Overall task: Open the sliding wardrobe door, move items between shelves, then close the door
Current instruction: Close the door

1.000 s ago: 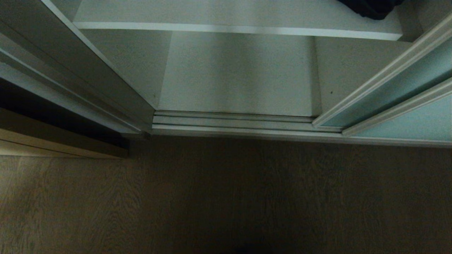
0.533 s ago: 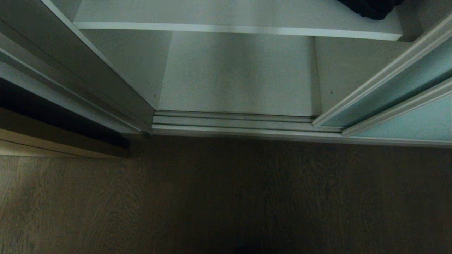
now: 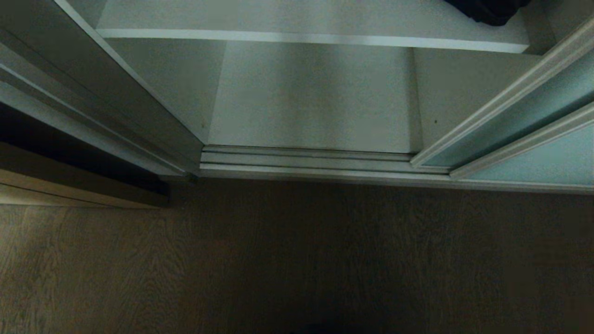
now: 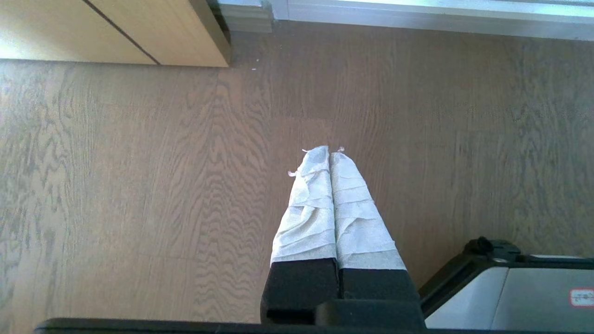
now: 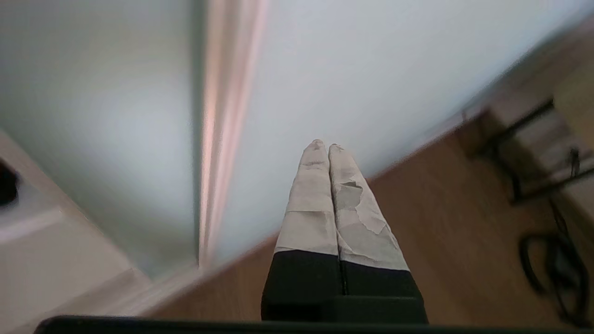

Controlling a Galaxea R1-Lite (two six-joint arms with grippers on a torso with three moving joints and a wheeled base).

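A dark wood-grain floor [image 3: 297, 260] fills the lower half of the head view and meets the wardrobe's silver bottom track [image 3: 306, 160], which runs left to right. Behind the track the wardrobe stands open: its pale base board lies flat, and above it a white shelf [image 3: 306, 37] spans the opening, its long axis parallel to the track. A black fabric bag [image 3: 487, 11] lies at the right end of that shelf, cut by the frame's upper edge. The sliding wardrobe door [image 3: 533, 157], frosted blue-green glass in a silver frame, stands at the right of the opening, its frame edge rising obliquely toward the upper right. A light wood panel [image 3: 69, 190] stands to the left.

Neither arm appears in the head view. The left gripper [image 4: 329, 153] hangs above bare floor, its tape-wrapped fingers [image 4: 308, 204] pressed together and holding nothing. The right gripper [image 5: 323, 144] points at the frosted glass beside a vertical silver frame strip [image 5: 222, 139], fingers [image 5: 311, 204] likewise pressed together and empty; whether the tips touch the glass cannot be told.
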